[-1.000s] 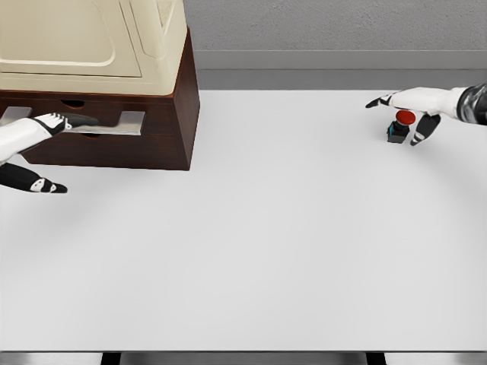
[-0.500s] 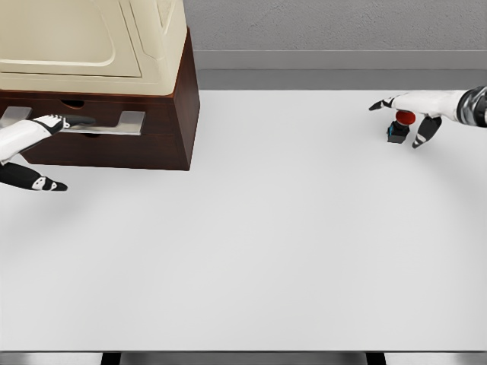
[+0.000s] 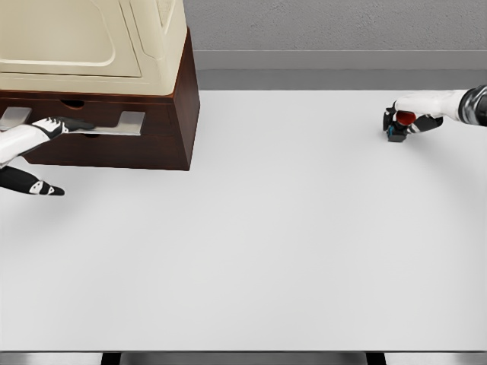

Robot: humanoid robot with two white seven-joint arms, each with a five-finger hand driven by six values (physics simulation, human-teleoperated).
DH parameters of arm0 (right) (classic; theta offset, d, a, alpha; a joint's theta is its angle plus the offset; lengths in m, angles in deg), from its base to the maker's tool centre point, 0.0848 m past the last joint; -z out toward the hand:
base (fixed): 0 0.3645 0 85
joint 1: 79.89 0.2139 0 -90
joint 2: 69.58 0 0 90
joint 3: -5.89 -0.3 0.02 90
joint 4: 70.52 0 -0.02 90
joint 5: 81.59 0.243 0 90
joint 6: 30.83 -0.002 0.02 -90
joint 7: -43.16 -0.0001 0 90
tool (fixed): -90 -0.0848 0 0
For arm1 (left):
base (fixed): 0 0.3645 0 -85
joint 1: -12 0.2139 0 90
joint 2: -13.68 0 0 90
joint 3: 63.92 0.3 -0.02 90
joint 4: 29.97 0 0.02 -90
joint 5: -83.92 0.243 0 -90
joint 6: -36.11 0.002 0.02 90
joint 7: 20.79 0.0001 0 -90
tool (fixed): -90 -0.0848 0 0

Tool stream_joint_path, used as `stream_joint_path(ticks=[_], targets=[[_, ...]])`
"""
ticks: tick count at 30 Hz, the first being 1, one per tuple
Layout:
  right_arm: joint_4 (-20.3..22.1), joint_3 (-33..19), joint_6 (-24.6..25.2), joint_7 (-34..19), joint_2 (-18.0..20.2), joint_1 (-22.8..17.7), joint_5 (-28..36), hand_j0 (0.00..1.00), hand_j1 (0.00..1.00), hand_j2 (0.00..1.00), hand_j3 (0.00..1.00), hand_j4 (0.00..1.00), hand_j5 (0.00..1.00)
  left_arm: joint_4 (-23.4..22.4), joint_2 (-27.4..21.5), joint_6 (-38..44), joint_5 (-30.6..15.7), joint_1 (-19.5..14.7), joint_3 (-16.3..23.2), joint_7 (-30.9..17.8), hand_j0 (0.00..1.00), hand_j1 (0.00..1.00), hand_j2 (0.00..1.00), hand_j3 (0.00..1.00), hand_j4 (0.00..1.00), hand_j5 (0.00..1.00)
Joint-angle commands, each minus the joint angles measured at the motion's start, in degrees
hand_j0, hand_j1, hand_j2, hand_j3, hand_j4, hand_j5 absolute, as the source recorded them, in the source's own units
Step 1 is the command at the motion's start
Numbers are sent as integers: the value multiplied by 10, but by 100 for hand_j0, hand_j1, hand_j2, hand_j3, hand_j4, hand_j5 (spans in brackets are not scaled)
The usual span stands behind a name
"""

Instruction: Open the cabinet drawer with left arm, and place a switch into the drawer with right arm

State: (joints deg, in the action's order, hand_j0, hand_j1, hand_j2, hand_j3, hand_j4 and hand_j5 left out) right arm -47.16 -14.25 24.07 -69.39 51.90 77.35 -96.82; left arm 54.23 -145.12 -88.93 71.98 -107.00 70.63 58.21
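Observation:
A dark brown cabinet [image 3: 171, 114] with a cream appliance on top stands at the far left of the white table. Its drawer front carries a flat grey handle [image 3: 114, 125]. My left hand [image 3: 34, 156] is at that handle, upper fingers [image 3: 65, 123] lying along it and the thumb hanging below, spread apart. At the far right sits a small switch [image 3: 401, 125] with a red button on a dark blue-black base. My right hand [image 3: 407, 118] has its fingers curled around the switch, which still stands on the table.
The cream appliance [image 3: 99, 42] covers the cabinet top. A grey wall and ledge [image 3: 335, 65] run behind the table. The table's front edge [image 3: 243, 352] is at the bottom of the view.
My right hand's fingers have closed from spread to curled around the switch. The left hand has slid slightly left along the handle; the drawer looks unmoved.

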Motion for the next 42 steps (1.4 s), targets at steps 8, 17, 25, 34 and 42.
stream_joint_path(ticks=[8, 17, 25, 34, 42], targets=[[77, -21, 1, -28, 13, 6, 3, 35, 35, 35, 35, 35, 35, 31, -43, 0, -26, 4, 0, -7, 100, 100, 100, 100, 100, 100], [348, -56, 1, -28, 125, 8, 3, 35, 35, 35, 35, 35, 35, 64, -87, 0, -50, 26, -8, -7, 100, 100, 100, 100, 100, 100], [523, -76, 1, -28, 152, 10, 4, 35, 35, 35, 35, 35, 35, 61, -80, 0, -68, 22, -18, -4, 100, 100, 100, 100, 100, 100], [647, -83, 1, -27, 140, 17, 5, 35, 35, 35, 35, 35, 35, 57, -37, 0, -64, 23, -9, -4, 100, 100, 100, 100, 100, 100], [680, -80, 1, -26, 44, 37, 7, 35, 35, 35, 35, 35, 35, 45, -36, 0, -65, 24, -5, -4, 100, 100, 100, 100, 100, 100]])
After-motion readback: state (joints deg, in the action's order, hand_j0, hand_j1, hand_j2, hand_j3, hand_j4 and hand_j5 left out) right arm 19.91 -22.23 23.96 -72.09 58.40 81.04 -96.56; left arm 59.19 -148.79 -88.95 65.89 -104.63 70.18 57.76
